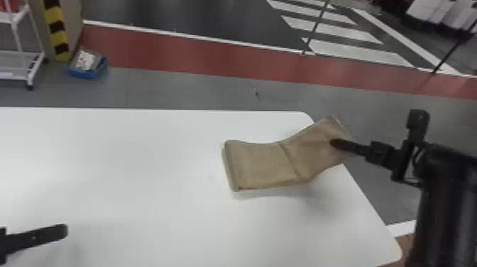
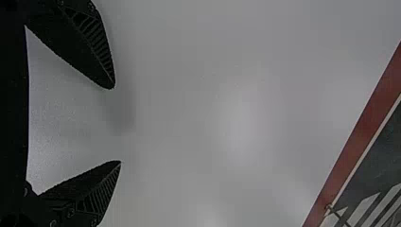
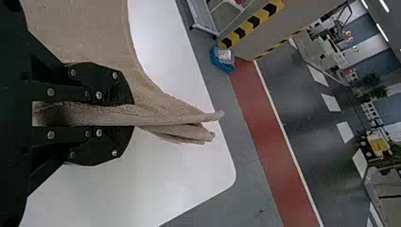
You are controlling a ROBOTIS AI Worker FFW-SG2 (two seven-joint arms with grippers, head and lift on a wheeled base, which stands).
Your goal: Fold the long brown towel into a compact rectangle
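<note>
The brown towel (image 1: 262, 163) lies folded in layers near the table's right side, its left part flat and its right part lifted over the table edge. My right gripper (image 1: 335, 143) holds that raised end. In the right wrist view, my right gripper (image 3: 127, 115) is shut on the layered towel (image 3: 165, 116), whose loose edges stick out past the fingers. At the lower left of the head view is my left gripper (image 1: 64, 230), above the table and well away from the towel. The left wrist view has my left gripper (image 2: 117, 125) open, with nothing between its fingers.
The white table (image 1: 124, 159) has a rounded right corner close to the towel. On the floor beyond it are a blue bin (image 1: 88, 71) and a white rack (image 1: 21, 53) at the far left.
</note>
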